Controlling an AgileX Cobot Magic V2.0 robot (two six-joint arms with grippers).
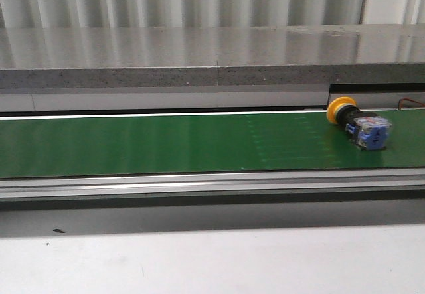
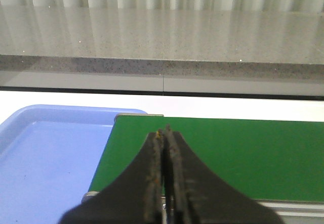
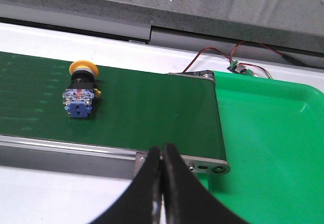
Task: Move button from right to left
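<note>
Front view gives us the button (image 1: 359, 123) lying on its side at the far right of the green belt (image 1: 166, 145), close to the belt's far edge. We see a round orange-yellow cap pointing left and away, a black collar behind it, and a blue cube-like base with pale markings turned toward the near right. A grey stone ledge (image 1: 199, 58) runs along behind the belt, and the pale tabletop (image 1: 212, 261) fills the near side. Neither arm shows in this view.

From the right wrist we see the same button (image 3: 81, 91) resting alone on the belt, cap toward the far side, blue base toward the near rail. The right pincer (image 3: 163, 155) hangs over the belt's near rail with its two dark fingers pressed together, holding nothing, well apart from the button. Just right of the belt's end sits a green tray (image 3: 273, 148), with red and black wires (image 3: 217, 57) beyond it.

From the left wrist we find the left pincer (image 2: 165, 138) closed tip to tip and empty, above the left end of the belt, with a blue tray (image 2: 45, 153) just beside that end.
</note>
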